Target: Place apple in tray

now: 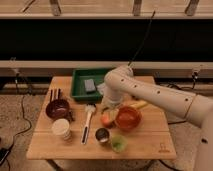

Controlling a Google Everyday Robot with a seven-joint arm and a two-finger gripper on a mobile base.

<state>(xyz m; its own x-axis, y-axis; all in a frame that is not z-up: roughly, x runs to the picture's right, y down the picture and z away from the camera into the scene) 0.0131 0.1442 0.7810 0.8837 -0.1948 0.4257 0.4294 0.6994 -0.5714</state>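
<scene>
We see the apple (106, 120), small, round, orange-red with a yellowish side, just beside the glossy orange bowl (128, 119); the gripper (108, 105) hangs just above it, jaws apart.

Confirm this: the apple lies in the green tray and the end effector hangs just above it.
Not right. The camera view shows the apple lying on the wooden table, beside the orange bowl and outside the green tray. The rest stands: the end effector hangs just above the apple.
</scene>
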